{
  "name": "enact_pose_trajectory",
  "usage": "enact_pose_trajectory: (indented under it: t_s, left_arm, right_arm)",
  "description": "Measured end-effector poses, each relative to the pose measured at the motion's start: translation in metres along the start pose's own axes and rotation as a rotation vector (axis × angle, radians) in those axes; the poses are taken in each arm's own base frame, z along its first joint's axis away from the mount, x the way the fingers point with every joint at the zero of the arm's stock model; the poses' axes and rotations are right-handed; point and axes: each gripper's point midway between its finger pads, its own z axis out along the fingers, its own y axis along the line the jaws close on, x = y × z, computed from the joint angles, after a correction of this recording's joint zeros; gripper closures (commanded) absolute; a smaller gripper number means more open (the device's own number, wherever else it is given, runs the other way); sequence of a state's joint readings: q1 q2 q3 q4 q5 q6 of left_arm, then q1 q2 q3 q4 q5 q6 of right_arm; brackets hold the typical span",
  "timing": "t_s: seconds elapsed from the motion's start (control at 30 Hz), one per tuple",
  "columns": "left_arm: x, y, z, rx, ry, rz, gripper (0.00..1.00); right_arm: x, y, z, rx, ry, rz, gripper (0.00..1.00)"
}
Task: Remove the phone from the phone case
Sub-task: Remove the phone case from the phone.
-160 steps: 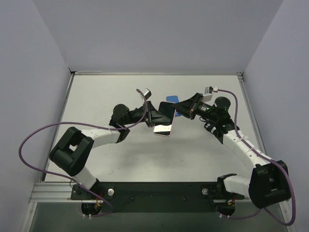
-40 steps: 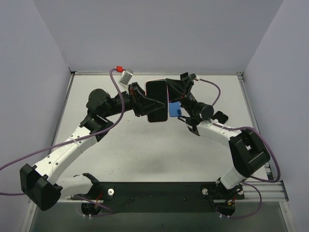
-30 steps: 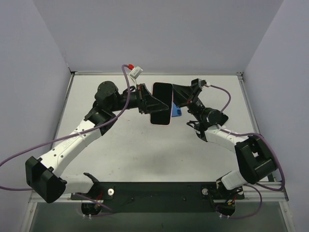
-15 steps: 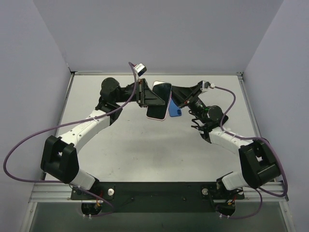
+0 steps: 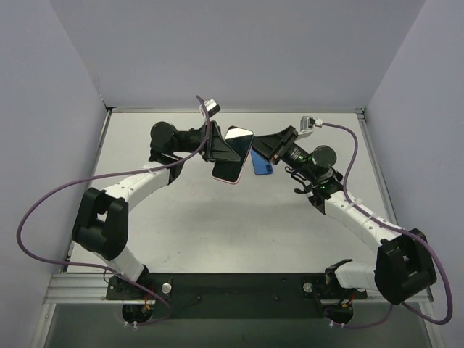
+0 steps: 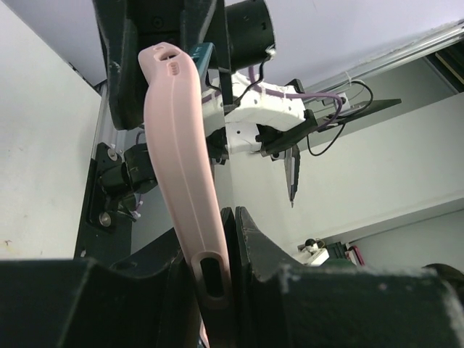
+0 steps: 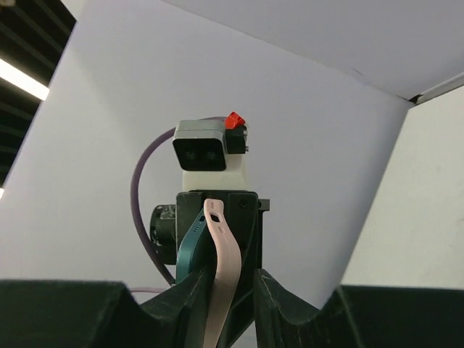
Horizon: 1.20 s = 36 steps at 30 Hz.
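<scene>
The phone, dark screen up, sits in a pink case and is held above the table between both grippers. My left gripper is shut on its left long edge. My right gripper is closing on its right edge. In the left wrist view the pink case runs up out of my left gripper. In the right wrist view the pink case bows away from a teal phone edge above my right gripper.
A blue flat object shows just below the right gripper's tip; I cannot tell if it lies on the table. Walls enclose the table at the left, back and right. Purple cables trail from both arms.
The left gripper has kept hold of the cased phone, carried it slightly left and tilted its top end to the right. The right arm has swung outward. The blue object has stayed put.
</scene>
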State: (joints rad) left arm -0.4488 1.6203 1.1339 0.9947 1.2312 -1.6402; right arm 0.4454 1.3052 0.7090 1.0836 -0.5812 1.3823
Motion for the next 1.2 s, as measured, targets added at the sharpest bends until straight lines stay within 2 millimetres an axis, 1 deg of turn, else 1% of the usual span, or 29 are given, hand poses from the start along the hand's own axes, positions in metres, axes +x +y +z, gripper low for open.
enact_pose_trajectory:
  t_s: [0.03, 0.13, 0.17, 0.2, 0.33, 0.5, 0.53, 0.63, 0.73, 0.77, 0.8, 0.87, 0.9, 0.97, 1.1, 1.2]
  left_arm:
    - [0.000, 0.002, 0.000, 0.001, 0.001, -0.001, 1.00]
    - [0.000, 0.003, -0.001, 0.009, 0.010, 0.014, 1.00]
    - [0.000, 0.004, -0.001, 0.012, 0.012, 0.018, 1.00]
    - [0.001, 0.006, -0.002, 0.014, 0.019, 0.022, 1.00]
    - [0.007, 0.015, -0.003, 0.015, 0.063, 0.042, 1.00]
    - [0.012, 0.031, -0.005, 0.007, 0.070, 0.014, 0.99]
    - [0.013, 0.034, -0.006, 0.003, 0.070, 0.002, 0.92]
    - [0.017, 0.049, -0.005, -0.005, 0.071, -0.037, 0.81]
    - [0.020, 0.065, -0.003, -0.015, 0.059, -0.081, 0.61]
    - [0.020, 0.071, -0.002, -0.018, 0.050, -0.095, 0.46]
    - [0.020, 0.077, 0.000, -0.022, 0.037, -0.109, 0.39]
    - [0.015, 0.088, 0.004, -0.027, -0.012, -0.127, 0.20]
    - [0.013, 0.093, 0.004, -0.032, -0.036, -0.138, 0.16]
    - [0.010, 0.102, 0.004, -0.041, -0.088, -0.134, 0.13]
    - [0.010, 0.121, -0.004, -0.081, -0.177, -0.083, 0.11]
    - [0.009, 0.130, -0.011, -0.140, -0.214, -0.047, 0.10]
  right_arm:
    - [0.000, -0.001, 0.000, 0.025, 0.011, -0.031, 0.76]
    - [0.004, 0.000, 0.000, 0.062, 0.053, -0.093, 0.84]
    - [0.006, 0.001, 0.001, 0.063, 0.067, -0.103, 0.95]
    - [0.007, 0.001, 0.001, 0.061, 0.080, -0.109, 1.00]
    - [0.013, -0.002, -0.001, 0.068, 0.114, -0.090, 1.00]
    - [0.016, -0.014, -0.005, 0.140, 0.126, -0.080, 1.00]
    - [0.016, -0.018, -0.006, 0.167, 0.126, -0.081, 1.00]
    - [0.017, -0.033, -0.013, 0.255, 0.122, -0.077, 1.00]
    - [0.016, -0.050, -0.021, 0.334, 0.116, -0.067, 1.00]
    - [0.015, -0.056, -0.024, 0.361, 0.119, -0.064, 1.00]
    - [0.015, -0.063, -0.028, 0.395, 0.121, -0.058, 1.00]
    - [0.019, -0.077, -0.038, 0.465, 0.147, -0.054, 1.00]
    - [0.022, -0.084, -0.043, 0.501, 0.162, -0.058, 1.00]
    - [0.029, -0.097, -0.055, 0.572, 0.200, -0.055, 1.00]
    - [0.040, -0.111, -0.073, 0.671, 0.264, -0.062, 1.00]
    - [0.044, -0.115, -0.084, 0.728, 0.300, -0.075, 1.00]
